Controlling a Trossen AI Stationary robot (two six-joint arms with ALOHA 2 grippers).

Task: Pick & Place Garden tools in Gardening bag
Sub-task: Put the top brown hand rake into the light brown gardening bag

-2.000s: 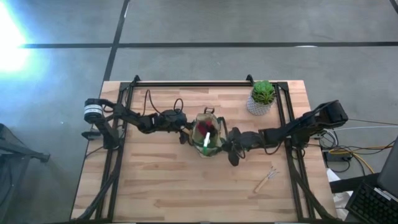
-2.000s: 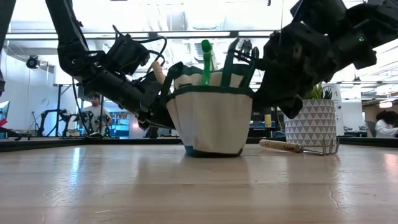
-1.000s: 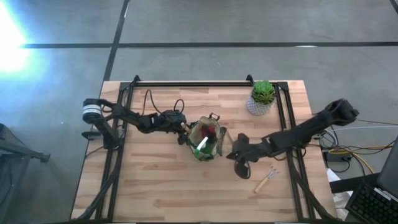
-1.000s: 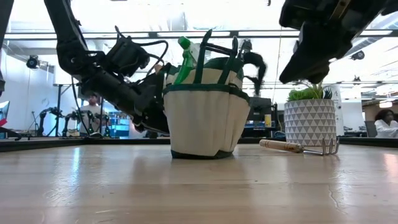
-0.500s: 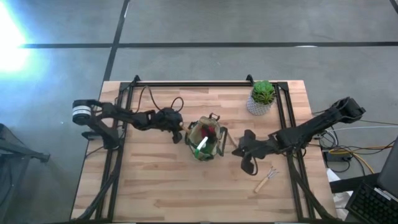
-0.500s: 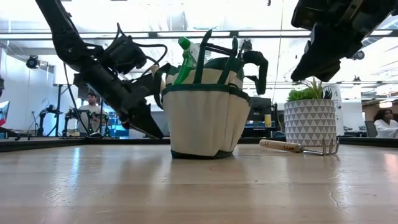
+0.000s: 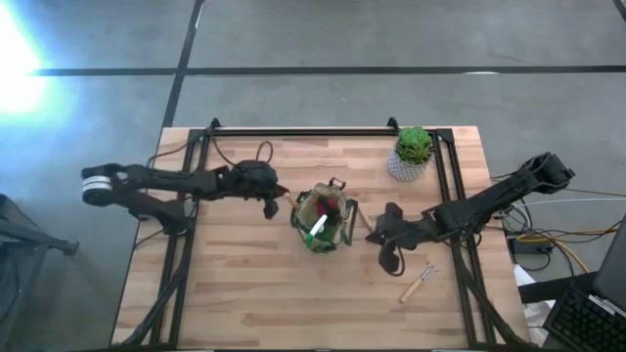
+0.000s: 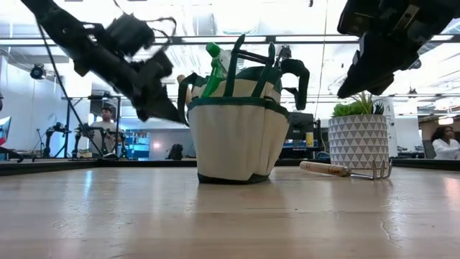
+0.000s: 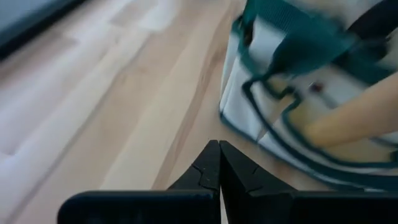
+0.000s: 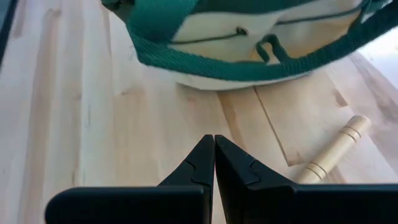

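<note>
The gardening bag (image 7: 322, 220) stands upright at the middle of the tabletop (image 7: 245, 293), tools sticking out of its top; the left pincer (image 7: 272, 205), closed and empty, hangs just beside the bag's left side; the right pincer (image 7: 390, 260), also closed on nothing, sits to the bag's right; a wooden-handled fork (image 7: 419, 283) lies on the tabletop near it.

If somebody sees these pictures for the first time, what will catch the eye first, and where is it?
The eye falls first on the gardening bag standing upright in the middle of the table, with a green spray bottle and tool handles sticking out of its top. The left hand and the right hand hang shut on either side of it, holding nothing. A wooden-handled fork lies near the table's right front.
</note>
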